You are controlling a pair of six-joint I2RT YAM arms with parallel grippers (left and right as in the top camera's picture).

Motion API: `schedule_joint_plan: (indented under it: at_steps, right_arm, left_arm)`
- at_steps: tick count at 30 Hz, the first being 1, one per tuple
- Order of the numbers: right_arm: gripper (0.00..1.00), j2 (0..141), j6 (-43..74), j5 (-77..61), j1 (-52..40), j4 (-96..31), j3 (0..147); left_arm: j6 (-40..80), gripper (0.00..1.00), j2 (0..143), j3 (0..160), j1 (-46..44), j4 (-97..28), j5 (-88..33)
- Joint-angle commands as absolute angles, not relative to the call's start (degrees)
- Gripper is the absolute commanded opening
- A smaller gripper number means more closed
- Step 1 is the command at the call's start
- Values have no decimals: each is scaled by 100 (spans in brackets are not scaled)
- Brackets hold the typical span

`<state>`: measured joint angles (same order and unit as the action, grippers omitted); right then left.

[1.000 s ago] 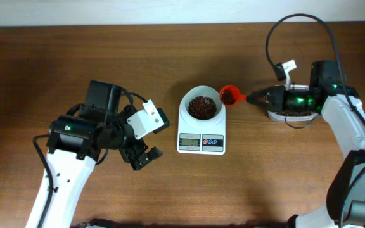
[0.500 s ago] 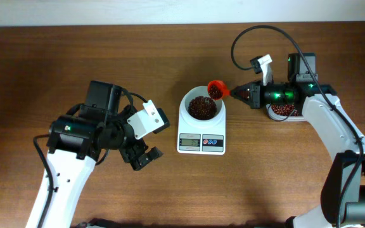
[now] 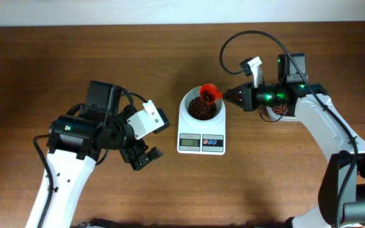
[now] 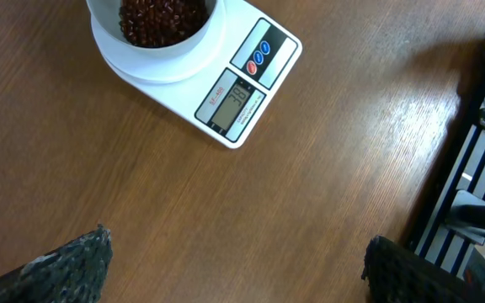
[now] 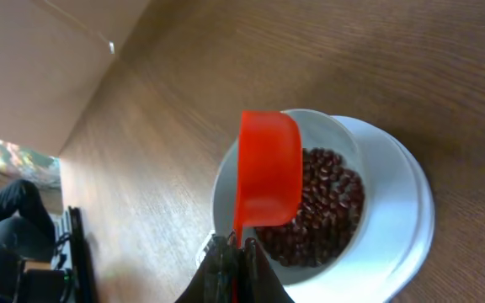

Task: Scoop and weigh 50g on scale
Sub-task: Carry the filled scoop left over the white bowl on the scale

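- Scoop is hovering, apparently tipped, over the beans on the scale; right end effector is clenching its handle
- left end effector is hanging released

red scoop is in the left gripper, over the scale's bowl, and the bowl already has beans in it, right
No, the right gripper holds the red scoop, shut on its handle, as the right wrist view shows; the left gripper is open and empty. The rest stands: the scoop is over the scale's bowl, which has beans.
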<state>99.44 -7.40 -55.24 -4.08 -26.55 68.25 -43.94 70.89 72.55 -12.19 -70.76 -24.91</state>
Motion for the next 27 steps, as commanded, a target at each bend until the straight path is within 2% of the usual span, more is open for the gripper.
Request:
schedule_joint_plan:
  at_steps: [1,2,4,5,6,8,9,10,12,13,14,15,16,17,18,19,20,22,23,24,25,26,27]
  right_arm:
    - [4,9937,-701,-5957,-454,-2550,6849]
    - [4,9937,-642,-5221,-454,-2639,6849]
    - [4,9939,-510,-5719,-456,-2532,6849]
    - [4,9937,-482,-5181,-454,-2665,6849]
    - [4,9937,-405,-5749,-454,-2578,6849]
    - [4,9942,-294,-5046,-454,-2696,6847]
    - [4,9937,-303,-5730,-454,-2585,6849]
    - [4,9948,-528,-5030,-454,-2703,6847]
    - [4,9937,-670,-5911,-456,-2558,6847]
    - [4,9953,-683,-5076,-454,-2692,6847]
    - [4,9944,-434,-5159,-454,-2716,6849]
    - [4,9937,-521,-5861,-456,-2611,6849]
    - [4,9957,-663,-4934,-486,-2751,6847]
    - [4,9944,-392,-5011,-554,-2814,6849]
    - [4,9942,-672,-5548,-596,-2720,6849]
    - [4,9948,-694,-4722,-674,-2893,6847]
    - [4,9935,-740,-5371,-707,-2812,6849]
    - [4,9968,-696,-4648,-716,-2906,6849]
    - [4,9929,-751,-5481,-718,-2753,6849]
    - [4,9933,-744,-4895,-716,-2836,6849]
    - [4,9920,-401,-5190,-718,-2709,6851]
    - [4,9845,-545,-5306,-716,-2724,6849]
    - [4,9870,-506,-4534,-725,-2840,6847]
  left_arm:
    - [-4491,99,7081,7334,-1199,-7081,-2571]
    - [-4491,99,7081,7334,-1199,-7081,-2571]
    - [-4491,99,7081,7334,-1199,-7081,-2571]
    - [-4491,99,7081,7334,-1199,-7081,-2571]
    - [-4491,99,7081,7334,-1199,-7081,-2571]
    - [-4491,99,7081,7334,-1199,-7081,-2571]
    - [-4491,99,7081,7334,-1199,-7081,-2571]
    - [-4491,99,7081,7334,-1199,-7081,-2571]
    - [-4491,99,7081,7334,-1199,-7081,-2571]
    - [-4491,99,7081,7334,-1199,-7081,-2571]
    - [-4491,99,7081,7334,-1199,-7081,-2571]
    - [-4491,99,7081,7334,-1199,-7081,-2571]
    - [-4491,99,7081,7334,-1199,-7081,-2571]
    - [-4491,99,7081,7334,-1199,-7081,-2571]
    - [-4491,99,7081,7334,-1199,-7081,-2571]
    - [-4491,99,7081,7334,-1199,-7081,-2571]
    - [-4491,99,7081,7334,-1199,-7081,-2571]
    - [-4491,99,7081,7334,-1199,-7081,-2571]
    - [-4491,99,7081,7334,-1199,-7081,-2571]
    - [-4491,99,7081,7334,-1199,-7081,-2571]
    - [-4491,99,7081,7334,-1199,-7081,-2571]
    - [-4491,99,7081,7334,-1199,-7081,-2571]
    - [-4491,99,7081,7334,-1199,-7081,-2571]
